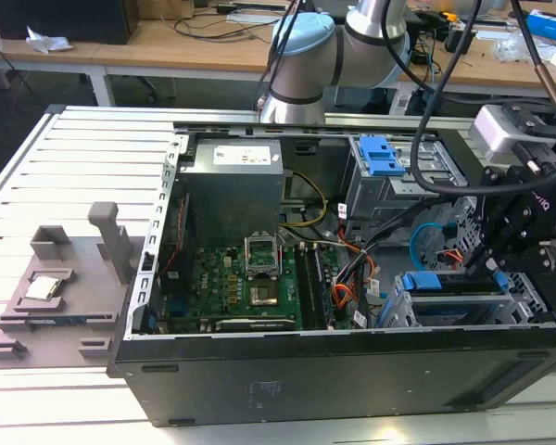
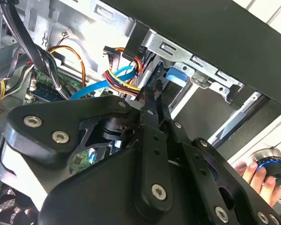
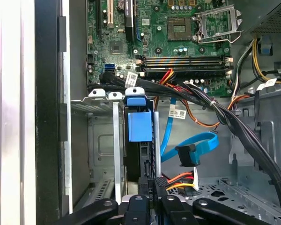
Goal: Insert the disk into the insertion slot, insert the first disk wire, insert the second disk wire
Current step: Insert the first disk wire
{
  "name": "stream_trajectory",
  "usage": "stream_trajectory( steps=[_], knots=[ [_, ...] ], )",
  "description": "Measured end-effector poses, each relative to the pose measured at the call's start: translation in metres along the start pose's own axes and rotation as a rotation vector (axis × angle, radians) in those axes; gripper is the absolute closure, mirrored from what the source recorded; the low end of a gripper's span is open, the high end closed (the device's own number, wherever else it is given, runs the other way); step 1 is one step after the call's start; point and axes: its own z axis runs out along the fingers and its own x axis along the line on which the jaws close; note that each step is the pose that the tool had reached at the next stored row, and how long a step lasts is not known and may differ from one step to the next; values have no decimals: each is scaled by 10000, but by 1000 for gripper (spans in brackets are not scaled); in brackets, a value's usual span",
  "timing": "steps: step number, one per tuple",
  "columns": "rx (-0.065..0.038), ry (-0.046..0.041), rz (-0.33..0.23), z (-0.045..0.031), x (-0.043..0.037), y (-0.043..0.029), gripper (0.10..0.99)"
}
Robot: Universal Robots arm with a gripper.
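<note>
Exterior view: my claw hangs at two o'clock of the disk — seated in the insertion slot. Second wrist view: claw tips close together, disk just beyond. First wrist view: I pinch a wire plug by the disk's end.

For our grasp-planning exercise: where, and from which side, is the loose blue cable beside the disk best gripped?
Probably at its black plug, not the blue cable itself: the plug is rigid and blocky, the ribbon limp and looped. Come in through the open side of the case, where the plug lies uncovered above the perforated floor.
</note>
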Motion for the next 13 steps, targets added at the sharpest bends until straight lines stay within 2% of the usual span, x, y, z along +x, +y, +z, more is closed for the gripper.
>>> stream_trajectory(
  steps=[9,10,12,13],
  knots=[
    [-4,-14,-2,37,1,-6,910],
    [-4,-3,-1,29,1,-6,847],
    [-4,-4,-1,-51,0,0,847],
    [-4,-4,-1,-127,-1,6,847]
  ],
)
